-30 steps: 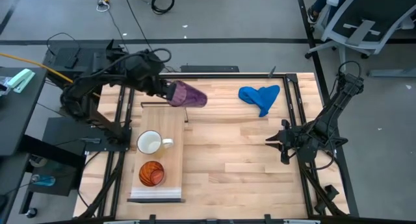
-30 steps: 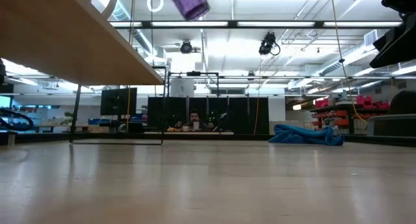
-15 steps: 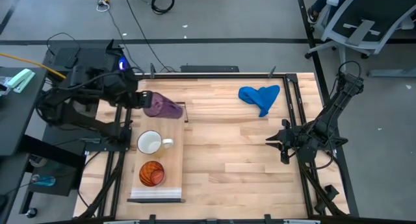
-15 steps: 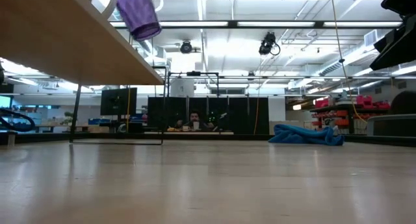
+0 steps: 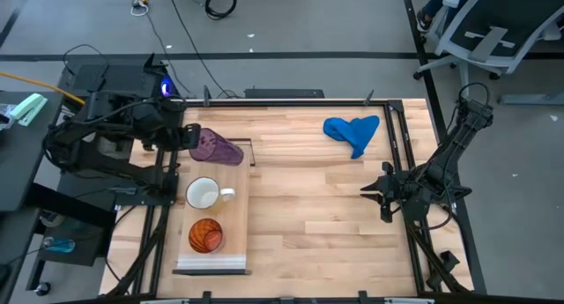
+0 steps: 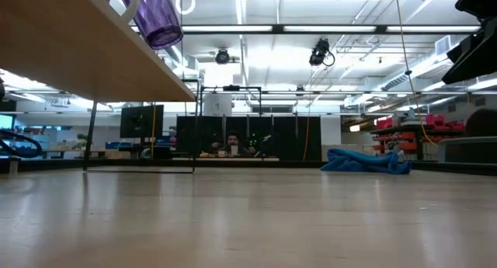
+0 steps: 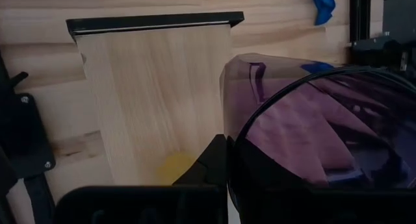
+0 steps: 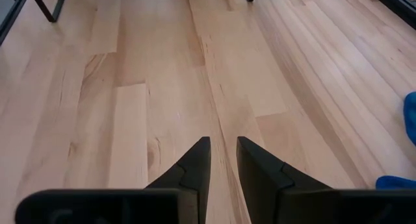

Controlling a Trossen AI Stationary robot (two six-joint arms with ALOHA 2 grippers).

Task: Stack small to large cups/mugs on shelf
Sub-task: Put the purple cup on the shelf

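I see my left claw [image 5: 187, 137] clamped on the translucent purple plastic tumbler [image 5: 215, 147] above the pale wooden shelf's [image 5: 225, 185] dark-framed end; right claw [image 5: 370, 191] slightly parted, empty.

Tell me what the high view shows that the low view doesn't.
Only the high view shows the whole white mug and the orange-red cup standing on the shelf, the left tool shut on the purple tumbler, which lies tilted above the shelf's far end, and the right tool waiting over the table's right side.

Only the low view shows the shelf's underside, the room behind, and a person far back.

Both show the purple tumbler, the shelf and the blue cloth.
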